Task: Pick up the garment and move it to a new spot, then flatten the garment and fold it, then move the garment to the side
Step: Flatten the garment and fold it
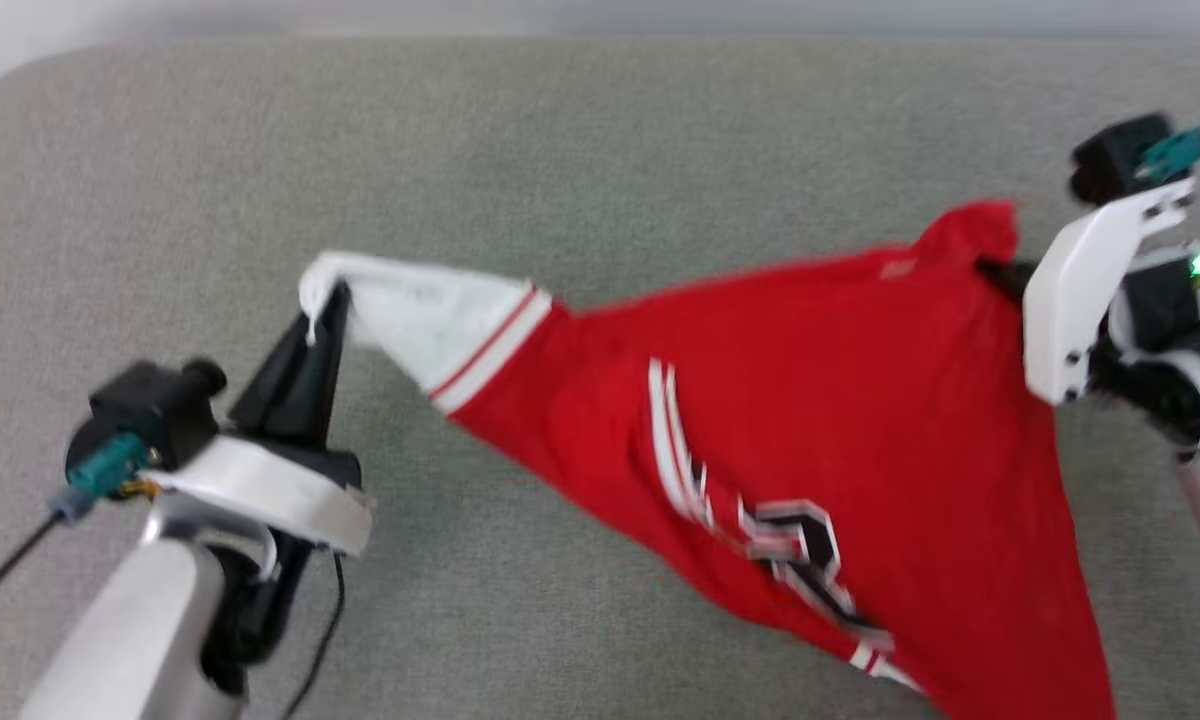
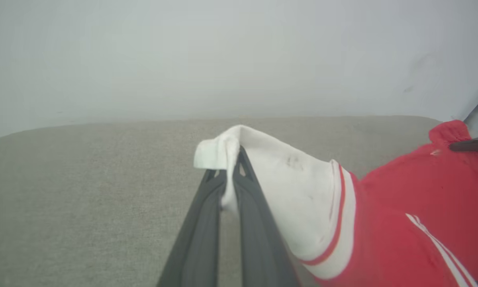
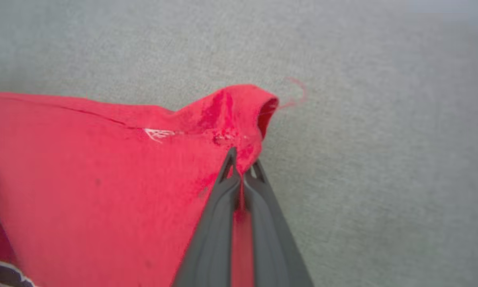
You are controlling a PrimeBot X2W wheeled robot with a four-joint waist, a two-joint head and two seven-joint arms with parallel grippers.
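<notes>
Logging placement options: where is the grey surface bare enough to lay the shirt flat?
Bare: the wide far band of grey fabric surface beyond the red T-shirt, and the near patch between left gripper and shirt. Crowded: the right side, around the right gripper.

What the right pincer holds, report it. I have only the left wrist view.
Observer: The right pincer is shut on a red corner of the garment.
Operator: Describe the cloth beyond my frame.
Observer: In the head view its red front carries dark-and-white lettering.
Operator: Check that pinched corner for loose bits.
Observer: A thin red thread curls off it.
</notes>
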